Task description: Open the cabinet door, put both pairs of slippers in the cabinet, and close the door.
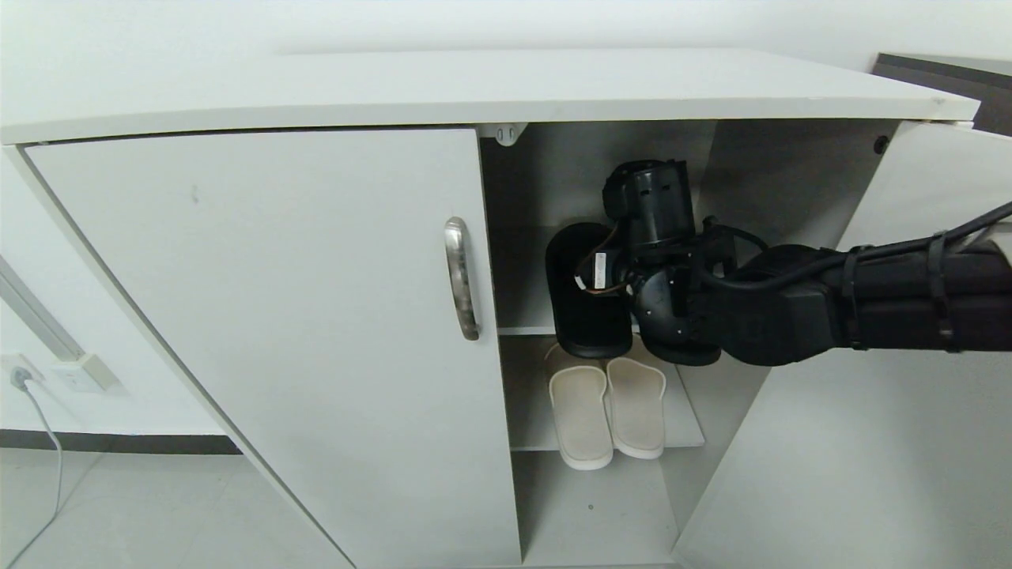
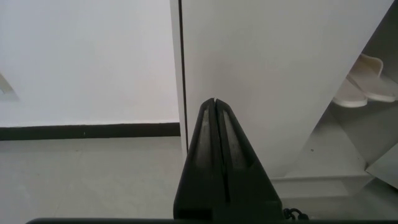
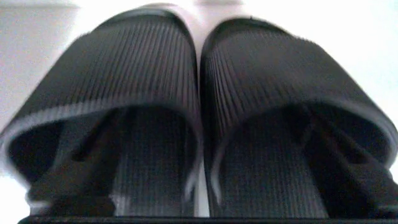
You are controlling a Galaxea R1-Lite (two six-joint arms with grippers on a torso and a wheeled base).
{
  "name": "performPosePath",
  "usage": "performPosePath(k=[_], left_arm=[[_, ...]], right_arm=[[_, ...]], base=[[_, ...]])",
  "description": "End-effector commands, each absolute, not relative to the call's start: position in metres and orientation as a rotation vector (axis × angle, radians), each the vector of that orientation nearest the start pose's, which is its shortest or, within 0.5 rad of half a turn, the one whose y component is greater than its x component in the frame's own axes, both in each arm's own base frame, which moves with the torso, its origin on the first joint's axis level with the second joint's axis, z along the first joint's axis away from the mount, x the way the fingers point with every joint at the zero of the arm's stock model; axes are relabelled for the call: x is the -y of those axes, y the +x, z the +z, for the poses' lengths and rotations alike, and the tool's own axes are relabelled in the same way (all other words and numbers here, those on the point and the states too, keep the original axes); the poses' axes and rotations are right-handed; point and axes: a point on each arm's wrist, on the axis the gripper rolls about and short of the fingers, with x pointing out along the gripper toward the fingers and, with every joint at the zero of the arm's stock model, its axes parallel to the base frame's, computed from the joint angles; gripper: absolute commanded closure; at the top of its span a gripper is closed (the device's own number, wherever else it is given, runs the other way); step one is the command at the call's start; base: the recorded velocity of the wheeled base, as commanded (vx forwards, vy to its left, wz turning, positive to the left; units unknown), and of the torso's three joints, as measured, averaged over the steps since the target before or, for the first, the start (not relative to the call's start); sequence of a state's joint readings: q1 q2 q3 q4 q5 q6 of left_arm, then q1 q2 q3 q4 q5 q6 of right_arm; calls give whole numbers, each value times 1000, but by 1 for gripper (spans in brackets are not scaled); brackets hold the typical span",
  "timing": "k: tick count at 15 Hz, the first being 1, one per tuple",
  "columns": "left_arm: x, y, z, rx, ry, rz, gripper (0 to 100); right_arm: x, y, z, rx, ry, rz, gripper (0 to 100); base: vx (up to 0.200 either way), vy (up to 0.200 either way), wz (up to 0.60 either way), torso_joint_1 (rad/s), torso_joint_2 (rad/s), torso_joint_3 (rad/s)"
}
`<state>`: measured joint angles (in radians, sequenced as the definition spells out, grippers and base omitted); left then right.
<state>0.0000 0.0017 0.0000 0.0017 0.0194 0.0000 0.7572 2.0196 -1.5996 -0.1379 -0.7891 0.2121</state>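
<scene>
White wall [image 1: 158, 32] and pale floor [image 2: 93, 174] framed the cabinet [image 1: 474, 87]; its left door [image 1: 277, 316] stood shut, its right door [image 1: 870, 442] swung wide. From where I stood, the right gripper [image 1: 624, 273] was inside the open bay, open at the black slippers [image 1: 581, 316], the pair pressed side by side; their near ends hung over the front lip of the upper shelf [image 1: 518, 328]. At six o'clock from them the white slippers [image 1: 607, 411] already lay together on the lower shelf [image 1: 688, 435], jutting slightly past its edge. The metal handle [image 1: 462, 278] sat at nine o'clock from the black pair, close by.

To my eye the step was setting the second pair down. It seemed wise to push the pair farther toward the back, so that the whole soles rested on the board; then withdraw the open hand. Pulling the arm straight out looked safest, lest the fingers drag a strap along; an overhanging end might foul the door on closing.

The left gripper [image 2: 214, 109] hung low outside the cabinet's left end, fingers pressed together on nothing.
</scene>
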Motion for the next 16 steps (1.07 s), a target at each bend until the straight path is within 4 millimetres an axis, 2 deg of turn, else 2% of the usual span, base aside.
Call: performPosePath(k=[1,3,5,6,7,9,11,12,14,16], left_arm=[[0,-23,75,-3,0,20,100],[0,-23,75,-3,0,20,100],[0,-23,75,-5,0,20,100],[0,-23,75,-5,0,20,100],[0,-23,75,-3,0,18,100],[0,-23,75,-5,2,17,100],[0,-23,75,-5,2,17,100],[0,-23,75,-5,2,17,100],[0,-23,75,-5,2,20,100],[0,-23,75,-5,2,18,100]], right_arm=[[-262,269,264,-169,53,-9,0],[-253,236,275,-165,56,41,0],[-241,206,273,-181,45,98,0],[-241,206,273,-181,45,98,0],[-231,181,263,-186,48,190,0],[-222,157,249,-183,38,263,0],[-212,144,239,-195,22,293,0],[-209,142,238,-197,23,303,100],[-205,138,231,-217,-28,372,100],[-206,138,222,-237,-53,366,100]], base=[[0,0,0,0,0,0],[0,0,0,0,0,0],[0,0,0,0,0,0],[0,0,0,0,0,0],[0,0,0,0,0,0],[0,0,0,0,0,0],[0,0,0,0,0,0],[0,0,0,0,0,0],[0,0,0,0,0,0],[0,0,0,0,0,0]])
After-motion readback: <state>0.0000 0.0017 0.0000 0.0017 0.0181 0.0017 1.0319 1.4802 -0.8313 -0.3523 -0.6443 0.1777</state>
